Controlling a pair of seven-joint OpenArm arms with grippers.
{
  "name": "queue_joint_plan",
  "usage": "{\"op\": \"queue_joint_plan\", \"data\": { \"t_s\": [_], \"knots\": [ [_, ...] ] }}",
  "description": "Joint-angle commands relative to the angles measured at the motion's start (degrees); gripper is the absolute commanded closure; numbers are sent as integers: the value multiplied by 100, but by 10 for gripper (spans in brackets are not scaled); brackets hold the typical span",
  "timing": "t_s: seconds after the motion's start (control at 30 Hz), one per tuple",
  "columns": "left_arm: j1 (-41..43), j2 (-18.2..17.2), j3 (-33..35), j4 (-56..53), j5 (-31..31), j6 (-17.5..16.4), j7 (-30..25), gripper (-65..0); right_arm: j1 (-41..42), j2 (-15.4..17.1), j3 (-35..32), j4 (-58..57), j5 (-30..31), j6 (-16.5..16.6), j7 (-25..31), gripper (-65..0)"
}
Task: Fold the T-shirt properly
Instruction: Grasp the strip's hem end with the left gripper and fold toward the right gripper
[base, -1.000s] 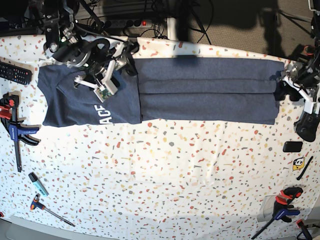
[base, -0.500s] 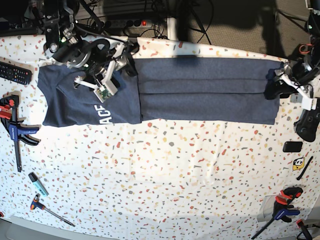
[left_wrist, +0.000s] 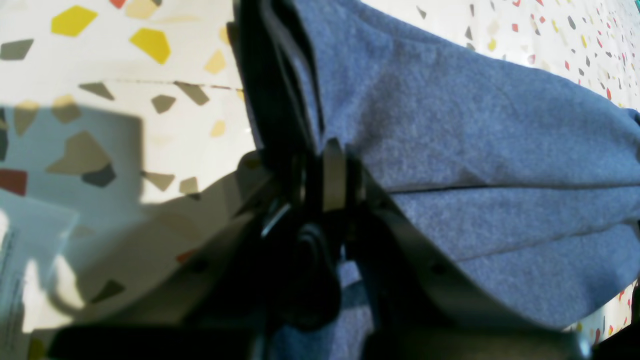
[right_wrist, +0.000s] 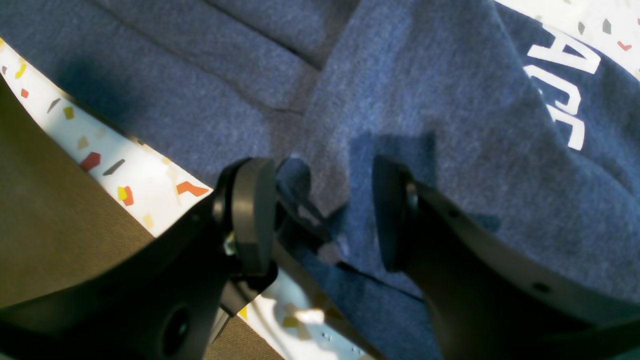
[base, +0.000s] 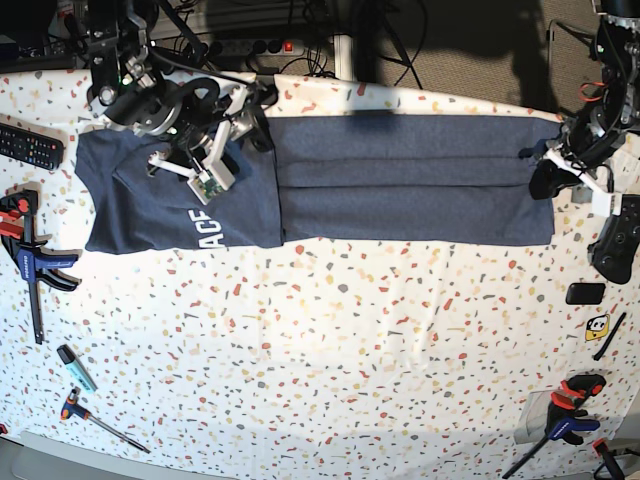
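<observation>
The left gripper (left_wrist: 327, 175) is clamped on the T-shirt's (base: 400, 180) right end. The right gripper's (right_wrist: 325, 215) jaws stand apart over the cloth at its far left edge. The shirt lies folded lengthwise along the table's (base: 330, 350) far side, white letters (base: 205, 228) at left.

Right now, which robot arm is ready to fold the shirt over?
Probably the left. The left gripper is already shut on the T-shirt at its end edge. The right gripper hangs open over the printed end.
</observation>
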Motion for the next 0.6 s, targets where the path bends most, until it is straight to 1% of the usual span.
{"op": "queue_joint_plan", "data": {
  "t_s": [0.0, 0.1, 0.2, 0.3, 0.37, 0.4, 0.5, 0.57],
  "knots": [
    [-55, -114, -33, 66, -37, -48, -31, 0, 46, 52, 15, 125, 52, 71, 109, -312],
    [-146, -229, -33, 72, -28, -48, -66, 0, 46, 50, 15, 125, 52, 71, 114, -312],
    [-326, -533, -33, 72, -28, -44, -61, 0, 46, 50, 15, 131, 52, 71, 160, -312],
    [-564, -802, -33, 72, -26, -44, 149, 0, 46, 50, 15, 170, 52, 71, 203, -312],
    [-699, -903, -33, 72, 190, -22, 273, 0, 46, 50, 15, 245, 52, 71, 203, -312],
    [-745, -942, -33, 72, 289, 33, 308, 0, 46, 50, 15, 286, 50, 71, 203, -312],
    [-815, -1023, -33, 90, 302, 262, 542, 0, 48, 50, 15, 435, 52, 71, 221, -312],
    [-804, -1025, -33, 203, 151, 310, 813, 0, 48, 50, 13, 527, 52, 71, 240, -312]
  ]
}}
